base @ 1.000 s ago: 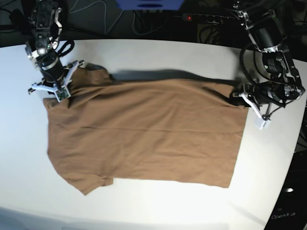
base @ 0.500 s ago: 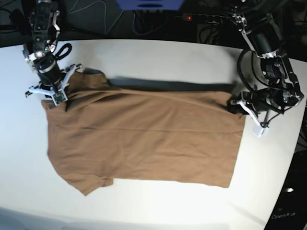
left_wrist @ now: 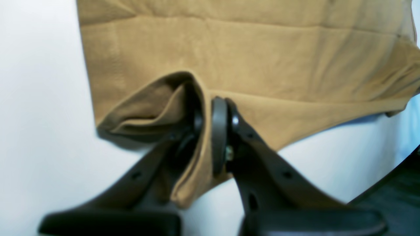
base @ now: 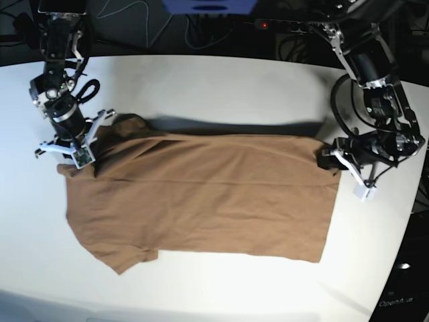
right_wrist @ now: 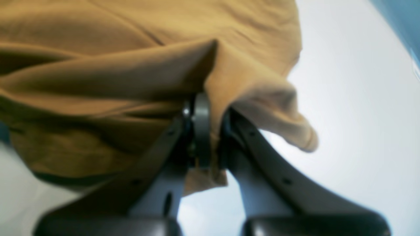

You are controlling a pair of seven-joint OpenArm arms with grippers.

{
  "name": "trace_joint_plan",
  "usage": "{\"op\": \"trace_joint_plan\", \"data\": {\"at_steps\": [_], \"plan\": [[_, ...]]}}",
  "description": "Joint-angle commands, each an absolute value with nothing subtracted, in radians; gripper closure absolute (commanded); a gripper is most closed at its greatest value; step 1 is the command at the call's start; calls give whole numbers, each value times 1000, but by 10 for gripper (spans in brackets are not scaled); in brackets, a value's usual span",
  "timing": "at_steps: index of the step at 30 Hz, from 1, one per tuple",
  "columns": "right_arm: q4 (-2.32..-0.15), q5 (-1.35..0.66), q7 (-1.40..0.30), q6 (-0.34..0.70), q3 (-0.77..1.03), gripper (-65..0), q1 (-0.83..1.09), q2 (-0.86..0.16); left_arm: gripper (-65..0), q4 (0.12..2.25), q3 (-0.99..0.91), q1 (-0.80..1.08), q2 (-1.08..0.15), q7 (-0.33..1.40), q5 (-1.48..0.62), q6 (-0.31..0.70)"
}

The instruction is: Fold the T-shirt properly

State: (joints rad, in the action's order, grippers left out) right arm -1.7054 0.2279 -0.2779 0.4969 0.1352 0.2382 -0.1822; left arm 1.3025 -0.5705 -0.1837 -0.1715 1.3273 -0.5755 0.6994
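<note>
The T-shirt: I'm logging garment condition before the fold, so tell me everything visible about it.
The T-shirt is plain tan-brown, soft cotton-like cloth with short sleeves and no print. It lies spread sideways on the white table, mostly flat with light creases, one sleeve at the near left. Its far edge is raised off the table, casting a shadow: the left gripper is shut on a bunched corner of the cloth, and the right gripper pinches the cloth at the other end.

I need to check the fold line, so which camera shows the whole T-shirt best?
The base view: the entire T-shirt is in view, its far edge held up off the table. Each wrist view shows only part of the shirt, blurred.
</note>
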Motion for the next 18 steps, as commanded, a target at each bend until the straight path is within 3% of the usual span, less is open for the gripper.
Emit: {"op": "trace_joint_plan", "data": {"at_steps": [1,18], "plan": [[-1719,223,-257,492,140,-1,217,-191,-28,1320,-572,-216,-179,1314,-588,698],[-1639,223,-257,493,124,-1,107,-183,-28,1322,-670,-297,-185,1316,-599,698]]}}
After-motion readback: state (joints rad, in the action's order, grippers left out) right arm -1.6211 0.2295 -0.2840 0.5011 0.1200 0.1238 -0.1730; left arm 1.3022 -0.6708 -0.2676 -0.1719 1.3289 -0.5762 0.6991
